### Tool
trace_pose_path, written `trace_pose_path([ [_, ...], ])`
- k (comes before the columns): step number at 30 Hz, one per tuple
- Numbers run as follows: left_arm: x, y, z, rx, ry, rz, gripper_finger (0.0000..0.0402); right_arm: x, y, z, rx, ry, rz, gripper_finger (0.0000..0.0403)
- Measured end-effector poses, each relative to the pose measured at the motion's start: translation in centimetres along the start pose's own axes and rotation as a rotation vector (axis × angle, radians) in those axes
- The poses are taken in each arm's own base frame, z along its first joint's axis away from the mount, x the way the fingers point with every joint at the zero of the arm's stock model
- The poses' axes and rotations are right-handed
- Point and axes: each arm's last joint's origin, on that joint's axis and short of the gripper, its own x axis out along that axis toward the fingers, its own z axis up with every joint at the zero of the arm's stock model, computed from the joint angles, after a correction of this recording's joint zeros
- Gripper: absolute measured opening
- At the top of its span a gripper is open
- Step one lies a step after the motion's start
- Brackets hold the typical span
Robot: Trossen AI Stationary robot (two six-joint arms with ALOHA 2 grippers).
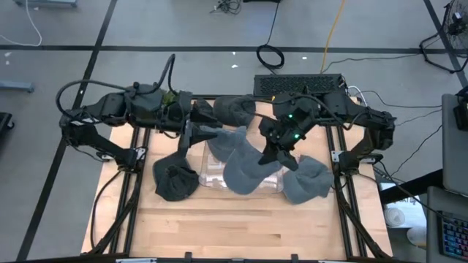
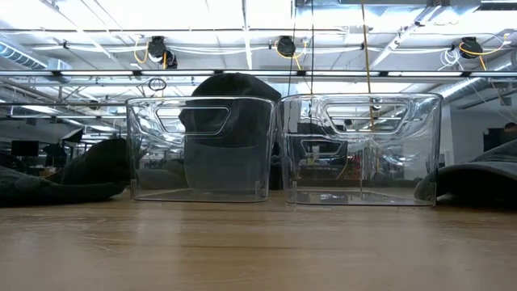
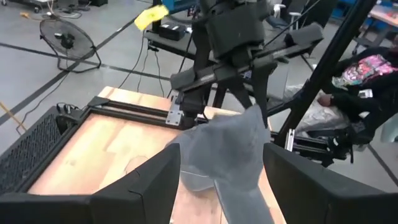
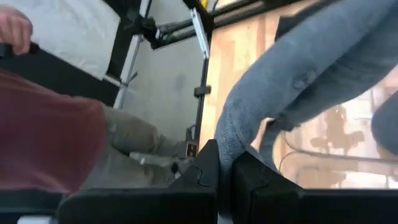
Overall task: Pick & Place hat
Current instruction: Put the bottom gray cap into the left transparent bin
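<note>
We lift a grey hat over the clear bins
Our right gripper pinches its edge; left gripper partly open

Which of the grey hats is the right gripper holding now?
The light grey hat hanging over the clear bins, pinched at its edge by the right gripper. The others lie flat: one dark at the left, one at the right, one behind.

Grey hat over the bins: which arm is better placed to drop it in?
Right, probably. The right tool is shut on the grey hat's edge, holding it above the clear bins. The left tool hangs beside the hat with fingers open, gripping nothing.
</note>
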Motion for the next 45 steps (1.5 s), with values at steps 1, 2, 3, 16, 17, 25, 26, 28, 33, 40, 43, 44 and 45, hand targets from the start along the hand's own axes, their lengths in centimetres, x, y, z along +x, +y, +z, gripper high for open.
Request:
trace_pose_path([
  [1,0.1,0.0,0.1,0.008,0.008,0.002,0.0239,0.2,0.0,0.2,0.001,0.009,0.008,0.0000],
  [2,0.1,0.0,0.0,0.014,0.019,0.005,0.0239,0.4,0.0,0.5,-0.003,0.004,0.014,0.0000],
  [3,0.2,0.0,0.0,0.017,0.029,0.007,0.0239,0.4,0.1,0.7,-0.008,-0.002,0.017,0.0000],
  [16,1.7,-0.1,-0.7,-0.053,0.104,-0.025,0.0239,-1.6,1.7,1.7,-0.065,-0.094,0.048,0.0000],
  [17,1.9,-0.1,-0.8,-0.067,0.112,-0.037,0.0239,-1.8,1.8,1.8,-0.073,-0.108,0.053,0.0000],
  [25,3.6,-0.4,-1.7,-0.203,0.219,-0.129,0.0239,-2.8,2.2,1.9,-0.105,-0.166,0.006,0.0000],
  [26,4.0,-0.5,-1.8,-0.213,0.226,-0.150,0.0239,-2.9,2.2,1.9,-0.108,-0.163,0.001,0.0000],
  [28,4.3,-0.6,-2.0,-0.223,0.249,-0.164,0.0239,-3.0,2.2,2.0,-0.115,-0.178,-0.016,0.0000],
  [33,5.5,-0.8,-2.5,-0.237,0.283,-0.166,0.0239,-3.0,2.3,2.1,-0.127,-0.195,-0.011,0.0000],
  [40,6.4,-0.9,-2.5,-0.230,0.279,-0.204,0.0238,-3.0,2.3,2.1,-0.126,-0.194,-0.014,0.0000],
  [43,6.2,-1.0,-2.5,-0.201,0.278,-0.230,0.0216,-3.1,2.3,2.1,-0.127,-0.198,-0.014,0.0000],
  [44,6.2,-1.0,-2.5,-0.196,0.278,-0.231,0.0203,-3.2,2.4,2.1,-0.127,-0.199,-0.015,0.0000],
  [45,6.3,-1.0,-2.5,-0.194,0.279,-0.231,0.0187,-3.2,2.4,2.1,-0.128,-0.199,-0.014,0.0000],
])
